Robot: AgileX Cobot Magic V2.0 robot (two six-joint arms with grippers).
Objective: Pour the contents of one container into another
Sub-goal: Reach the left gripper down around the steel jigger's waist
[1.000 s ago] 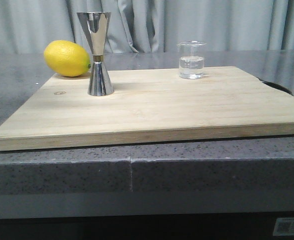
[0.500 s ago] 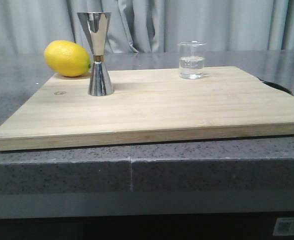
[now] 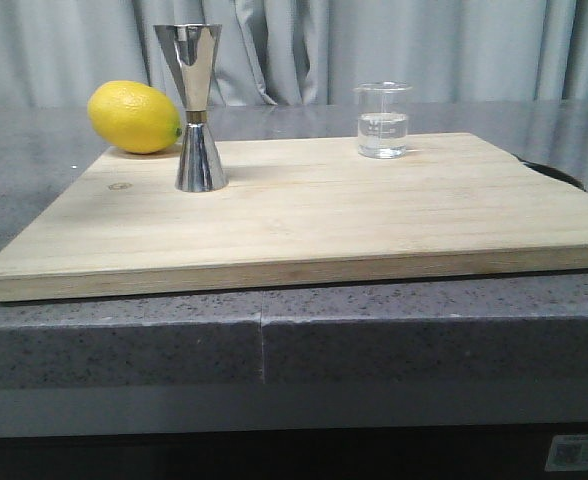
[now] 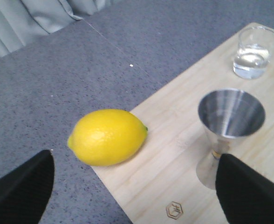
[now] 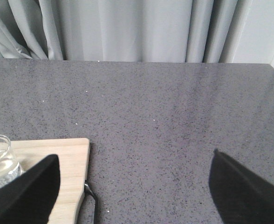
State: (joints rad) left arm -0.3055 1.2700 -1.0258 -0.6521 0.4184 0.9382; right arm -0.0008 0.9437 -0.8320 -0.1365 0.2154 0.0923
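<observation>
The clear glass beaker, partly filled with clear liquid, stands at the back right of the wooden cutting board. The tall steel jigger stands upright at the board's back left. In the left wrist view my left gripper is open above the board's corner, with the jigger beside one finger and the beaker farther off. My right gripper is open over bare counter; the beaker shows at that view's edge. Neither gripper shows in the front view.
A yellow lemon lies at the board's back left corner, half on the counter, also the lemon in the left wrist view. A dark metal handle sticks out at the board's right side. Grey curtains hang behind the speckled counter.
</observation>
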